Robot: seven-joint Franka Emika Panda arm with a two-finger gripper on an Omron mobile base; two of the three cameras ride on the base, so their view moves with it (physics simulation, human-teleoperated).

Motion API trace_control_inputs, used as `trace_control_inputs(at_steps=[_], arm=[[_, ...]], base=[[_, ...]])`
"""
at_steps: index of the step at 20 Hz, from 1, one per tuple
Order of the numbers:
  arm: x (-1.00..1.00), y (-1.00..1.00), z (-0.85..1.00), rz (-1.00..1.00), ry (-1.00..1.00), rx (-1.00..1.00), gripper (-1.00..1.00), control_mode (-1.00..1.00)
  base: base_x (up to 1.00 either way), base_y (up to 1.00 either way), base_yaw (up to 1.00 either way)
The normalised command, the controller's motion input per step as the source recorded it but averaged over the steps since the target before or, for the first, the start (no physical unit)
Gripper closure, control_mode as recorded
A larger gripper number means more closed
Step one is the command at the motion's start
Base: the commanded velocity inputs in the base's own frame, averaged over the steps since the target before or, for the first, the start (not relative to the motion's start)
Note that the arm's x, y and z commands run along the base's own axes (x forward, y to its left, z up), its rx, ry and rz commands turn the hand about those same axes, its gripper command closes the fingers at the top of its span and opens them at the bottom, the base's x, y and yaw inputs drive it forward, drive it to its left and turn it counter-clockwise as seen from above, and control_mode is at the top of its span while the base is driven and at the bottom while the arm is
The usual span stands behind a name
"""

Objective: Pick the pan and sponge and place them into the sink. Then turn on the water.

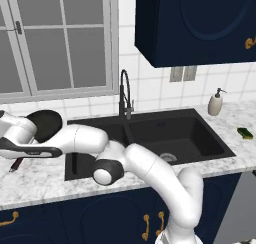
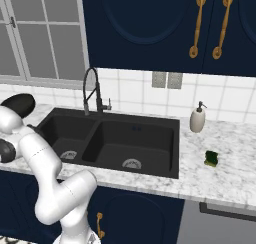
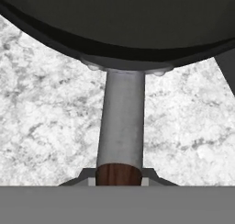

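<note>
My end effector (image 3: 119, 181) grips the pan (image 1: 45, 124) by its handle near the surface's left edge; I'd lift level, clearing the sink (image 1: 200, 138) rim.

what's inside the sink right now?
Both basins of the sink hold only their round drains; no pan, sponge or water. The arm covers part of the left basin's floor in the left base view, so that patch is unseen there.
</note>
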Motion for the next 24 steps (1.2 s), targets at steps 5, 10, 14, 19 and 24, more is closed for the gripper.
trace_control_inputs(at_steps=[5,10,14,19,24], arm=[[0.0,0.0,0.0,-0.01,0.0,0.0,1.0,-1.0],[0.0,-0.04,0.0,-0.05,-0.01,0.01,1.0,-1.0],[0.0,-0.25,0.0,-0.24,0.0,0.04,1.0,-1.0],[-0.03,-0.44,0.0,-0.27,0.0,0.01,1.0,-1.0],[-0.01,-0.44,0.0,-0.26,0.0,0.0,1.0,-1.0]], base=[[0.0,0.0,0.0],[0.0,0.0,0.0],[0.0,0.0,0.0],[0.0,0.0,0.0],[0.0,0.0,0.0]])
